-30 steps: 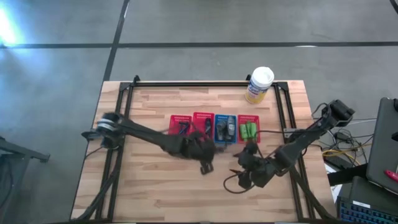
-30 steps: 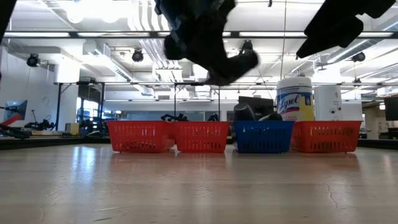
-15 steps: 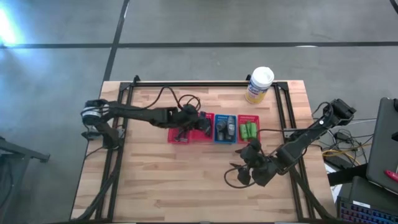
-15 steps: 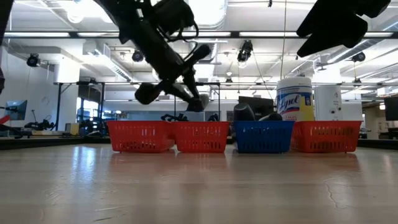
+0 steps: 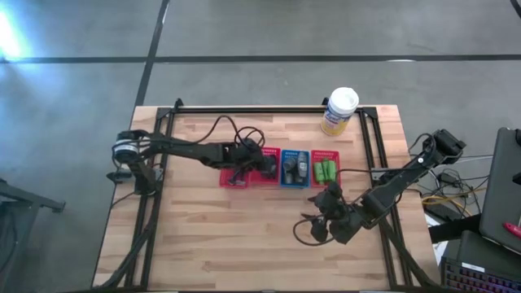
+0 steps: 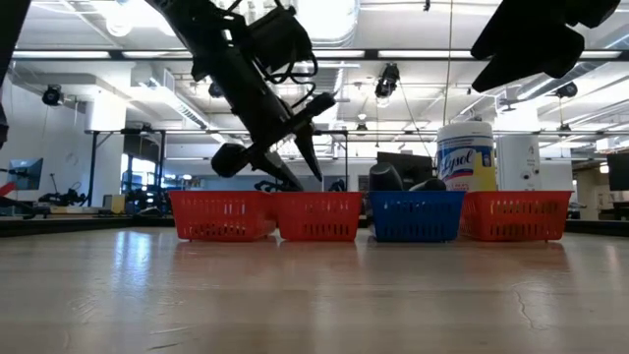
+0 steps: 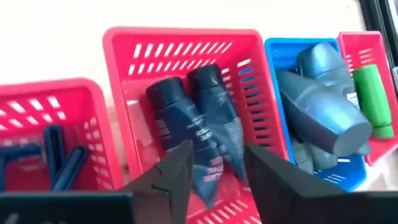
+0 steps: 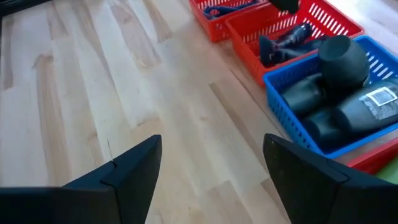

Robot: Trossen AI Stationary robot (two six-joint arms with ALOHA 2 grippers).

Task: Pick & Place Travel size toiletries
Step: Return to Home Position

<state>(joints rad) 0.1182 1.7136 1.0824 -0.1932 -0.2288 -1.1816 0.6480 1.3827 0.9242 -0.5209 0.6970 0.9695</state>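
Four small mesh baskets stand in a row. In the left wrist view, thin blue razors (image 7: 62,163) lie in the left red basket. Two dark sachets (image 7: 205,134) lie flat in the second red basket (image 7: 124,93). Grey tubes (image 7: 323,112) fill the blue basket, and a green bottle (image 7: 372,93) lies in the far red one. My left gripper (image 7: 214,171) hangs open above the sachets, tipped downward (image 6: 307,162), and holds nothing. My right gripper (image 8: 211,168) is open over bare wood (image 5: 316,224), near the table's near right part.
A yellow canister with a white lid (image 5: 339,111) stands at the far edge behind the baskets. Loose cable (image 5: 232,130) loops above the left arm. A black frame rail (image 5: 376,155) runs along the table's right side. Bare wood (image 5: 228,236) lies in front of the baskets.
My left gripper has moved from in front of the baskets toward the far edge. It is now over the second red basket, has tipped fingers-down and sunk a little. The right arm has kept still.
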